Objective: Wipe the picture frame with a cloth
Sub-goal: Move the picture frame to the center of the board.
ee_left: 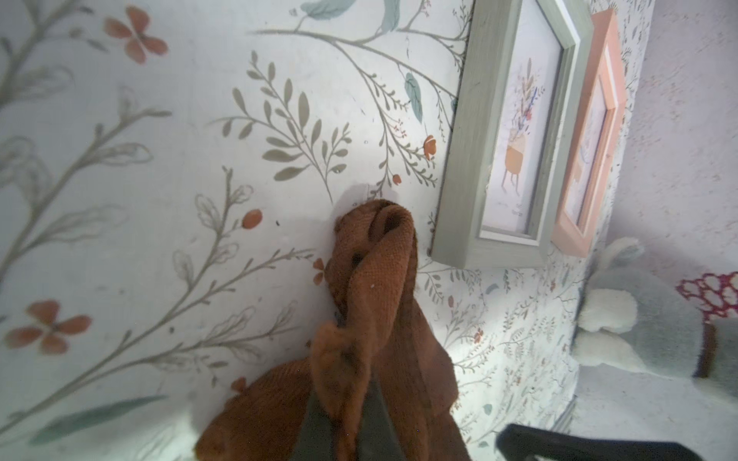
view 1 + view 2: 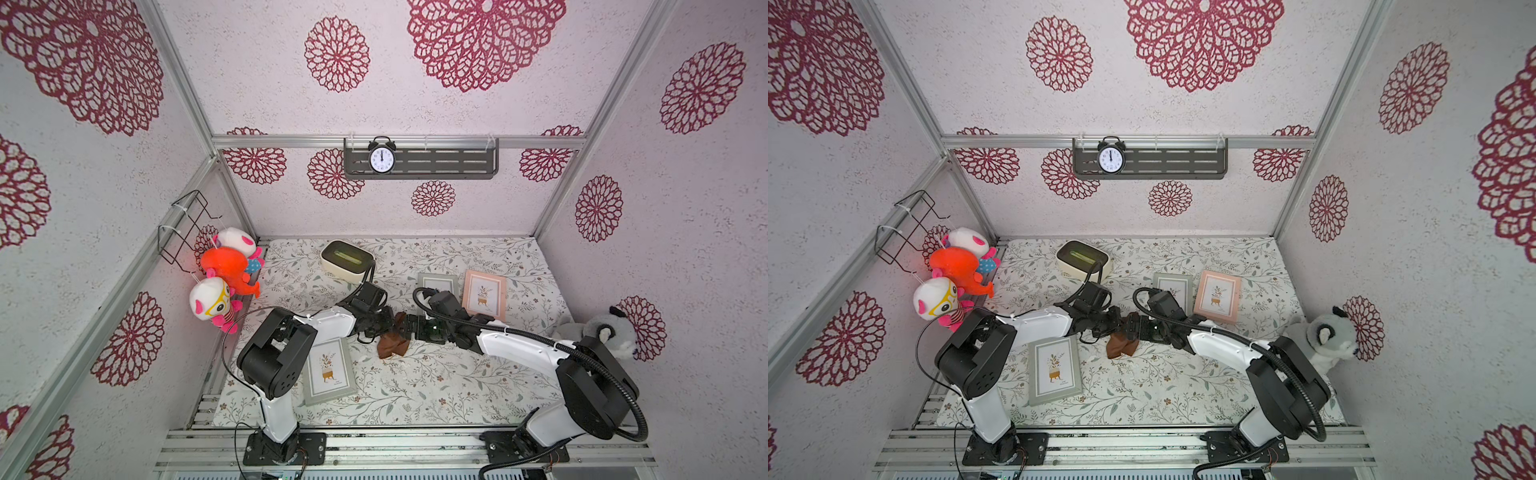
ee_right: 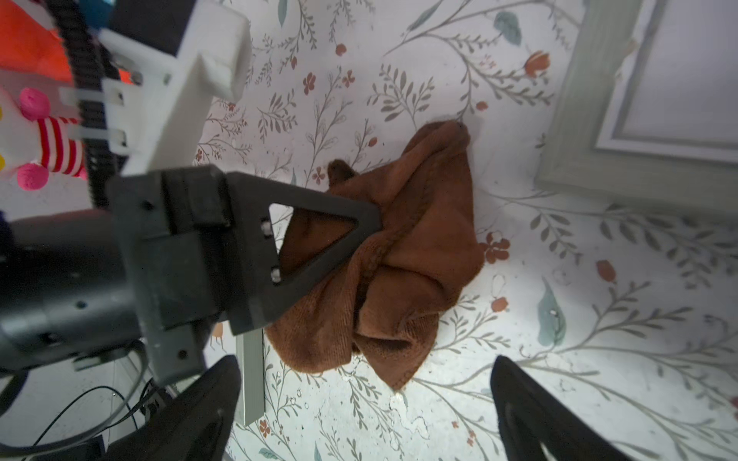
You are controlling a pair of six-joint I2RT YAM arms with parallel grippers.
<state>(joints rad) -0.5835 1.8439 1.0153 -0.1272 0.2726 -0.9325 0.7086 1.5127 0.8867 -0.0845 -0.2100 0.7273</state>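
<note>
The left gripper has its jaws pinched tight on an upper fold of the cloth. The right gripper has its jaws spread wide and grips nothing. It faces the left one from 3 o'clock, and whether it touches the fabric cannot be told.

In both top views the rust-brown cloth hangs bunched at the middle of the floral table cover. From the cloth:

- The near grey frame lies at 8 o'clock.
- The far grey frame lies at 1 o'clock.
- The pink frame is at 2 o'clock, just beside the far grey frame.
</note>
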